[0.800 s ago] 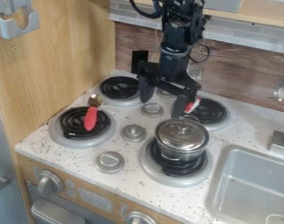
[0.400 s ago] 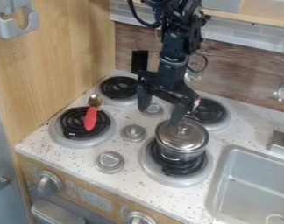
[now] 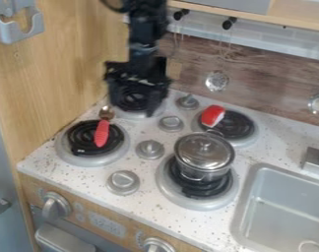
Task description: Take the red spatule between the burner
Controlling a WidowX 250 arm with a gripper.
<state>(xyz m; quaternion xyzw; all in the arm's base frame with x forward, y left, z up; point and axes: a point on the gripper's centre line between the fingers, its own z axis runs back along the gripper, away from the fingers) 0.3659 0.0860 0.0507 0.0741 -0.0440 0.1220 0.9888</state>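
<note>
In the camera view, the gripper (image 3: 134, 108) hangs above the far left burner (image 3: 141, 115), its two fingers apart. The red spatula (image 3: 102, 134) lies with its red handle on the near left burner (image 3: 78, 158), its brown, spoon-like head pointing to the far side, between the two left burners. A lidded metal pot (image 3: 204, 152) stands on the near right burner (image 3: 188, 203); a red object (image 3: 213, 115) sits at the far right burner (image 3: 246, 132).
</note>
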